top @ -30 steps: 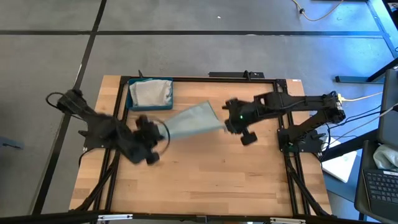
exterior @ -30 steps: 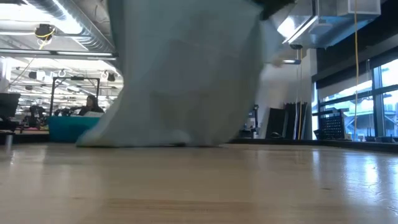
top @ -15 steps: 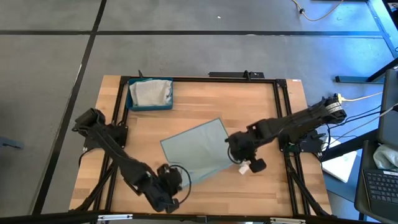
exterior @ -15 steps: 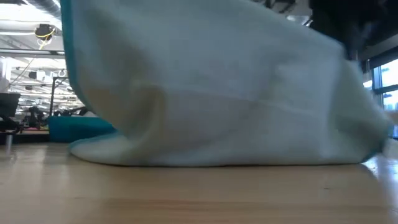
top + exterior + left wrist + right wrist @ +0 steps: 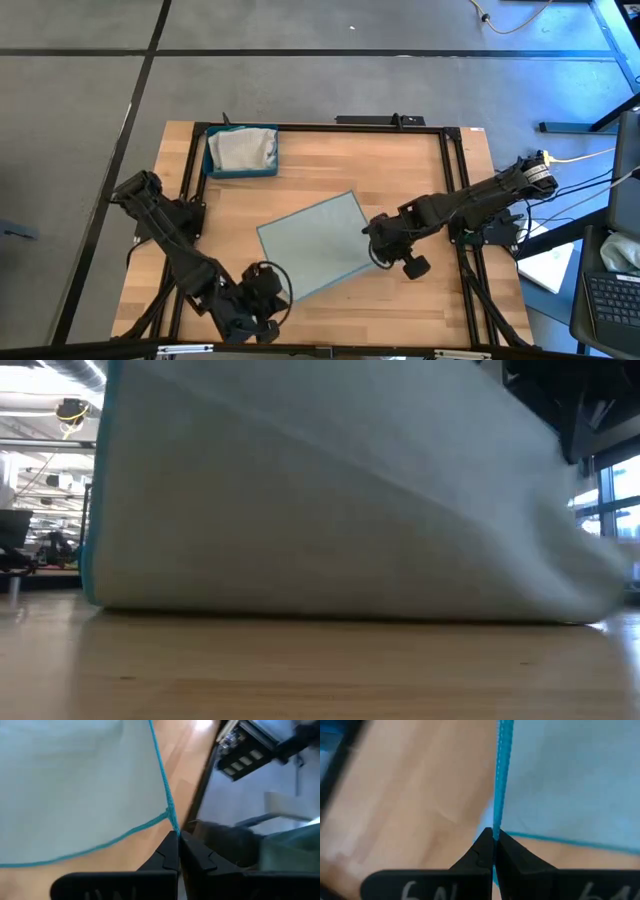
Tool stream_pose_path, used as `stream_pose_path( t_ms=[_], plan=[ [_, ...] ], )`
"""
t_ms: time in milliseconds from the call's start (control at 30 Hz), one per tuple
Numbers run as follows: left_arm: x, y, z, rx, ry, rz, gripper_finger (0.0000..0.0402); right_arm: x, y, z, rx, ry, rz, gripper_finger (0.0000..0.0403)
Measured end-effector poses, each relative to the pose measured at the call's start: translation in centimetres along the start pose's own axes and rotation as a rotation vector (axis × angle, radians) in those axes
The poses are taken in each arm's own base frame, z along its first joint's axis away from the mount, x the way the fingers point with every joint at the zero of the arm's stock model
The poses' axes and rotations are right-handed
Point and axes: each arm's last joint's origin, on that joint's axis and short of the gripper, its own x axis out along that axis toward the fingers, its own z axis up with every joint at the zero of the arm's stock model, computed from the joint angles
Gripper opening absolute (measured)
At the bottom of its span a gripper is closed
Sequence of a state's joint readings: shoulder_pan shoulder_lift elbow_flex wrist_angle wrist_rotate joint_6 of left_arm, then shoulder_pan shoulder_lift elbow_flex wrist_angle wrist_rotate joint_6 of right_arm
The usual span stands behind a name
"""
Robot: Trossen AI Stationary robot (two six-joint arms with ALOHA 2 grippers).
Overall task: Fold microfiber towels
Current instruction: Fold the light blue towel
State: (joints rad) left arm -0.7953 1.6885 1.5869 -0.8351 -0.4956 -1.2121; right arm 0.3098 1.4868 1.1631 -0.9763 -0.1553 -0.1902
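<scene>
From above, the pale blue towel (image 5: 316, 243) lay spread at a slant in the middle of the desk (image 5: 400, 310). The left gripper (image 5: 262, 296) pinched its near corner and the right gripper (image 5: 381, 250) pinched its right corner. The blue tray (image 5: 241, 151) with more towels (image 5: 240, 148) sat well apart at the far left corner. Plenty of bare wood on every side, so room to swing a fold looked fine; the black frame rails at the desk sides were the only edges to mind.

The level view was basically all cloth: it hung like a tent (image 5: 330, 500), its bottom edge resting on the wood. Looked soft, light, totally limp, so it'd sag wherever it wasn't held.

Left wrist view: fingers (image 5: 167, 855) closed right on the teal-stitched corner (image 5: 169, 814).

Right wrist view: fingers (image 5: 482, 851) closed on the stitched hem (image 5: 503, 775) near the corner too. I'd say corners and that hem were the spots to grab.
</scene>
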Motion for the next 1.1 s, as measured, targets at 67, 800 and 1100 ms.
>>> stream_pose_path(
  t_ms=[67, 800, 1100],
  plan=[
    [0.6, -0.3, -0.7, -0.036, 0.002, -0.009, 0.0, 0.3, 0.2, 0.2, -0.036, -0.029, 0.046, 0.0007],
    [6.5, 4.2, -7.5, 0.003, 0.113, 0.679, 0.0, 3.5, -7.7, -0.2, -0.122, -0.115, -0.267, 0.0007],
    [6.0, 6.3, -6.3, 0.114, 0.1, 0.881, 0.0, 6.9, -10.5, -0.5, -0.136, -0.037, -0.268, 0.0007]
  ],
)
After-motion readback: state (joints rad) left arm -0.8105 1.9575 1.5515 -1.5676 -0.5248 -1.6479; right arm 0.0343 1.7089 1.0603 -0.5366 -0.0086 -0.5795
